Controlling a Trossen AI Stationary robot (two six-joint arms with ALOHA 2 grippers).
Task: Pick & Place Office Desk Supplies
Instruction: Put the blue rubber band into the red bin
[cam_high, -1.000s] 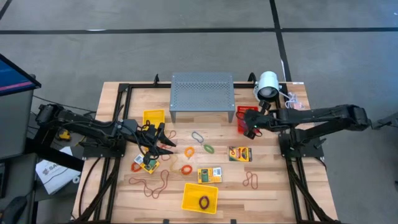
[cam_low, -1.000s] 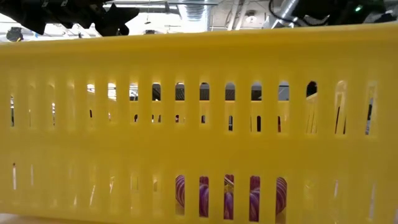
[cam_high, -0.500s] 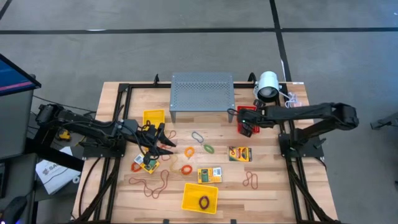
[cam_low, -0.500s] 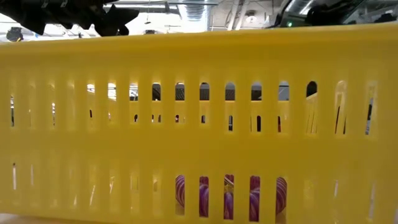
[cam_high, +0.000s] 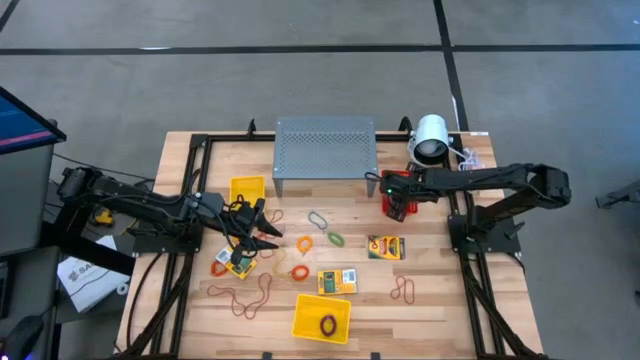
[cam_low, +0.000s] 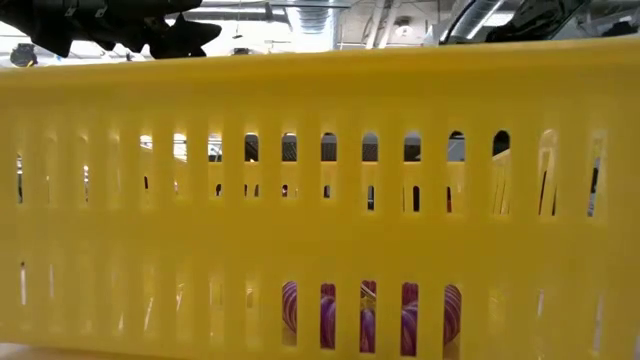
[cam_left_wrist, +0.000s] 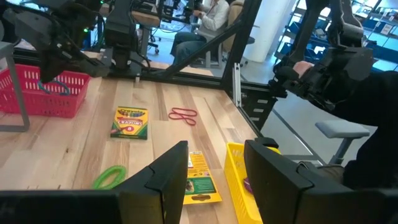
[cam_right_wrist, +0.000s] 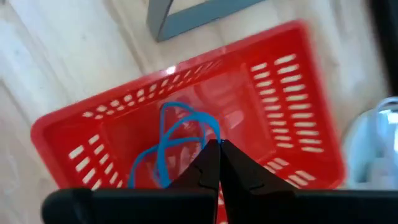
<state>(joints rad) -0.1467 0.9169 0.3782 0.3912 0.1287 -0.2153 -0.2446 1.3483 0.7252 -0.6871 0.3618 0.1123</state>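
Wooden slats form the table (cam_high: 430, 300), set on a grey floor. At its back edge stand a grey perforated stand (cam_high: 325, 150) and a white lamp (cam_high: 431, 137). The right gripper (cam_right_wrist: 217, 147) hangs over a red basket (cam_right_wrist: 273, 106) beside the stand, fingers pressed together, pinching what looks like a blue rubber band (cam_right_wrist: 180, 134) that dangles into the basket. The left gripper (cam_high: 268, 229) hovers near the left side with its fingers spread and nothing between them, over a crayon box (cam_high: 240, 262). Loose rubber bands (cam_high: 240, 297) and two more crayon boxes (cam_high: 386, 247) lie across the middle. A yellow basket (cam_high: 321, 318) sits at the front edge, another yellow basket (cam_high: 247, 189) near the stand.
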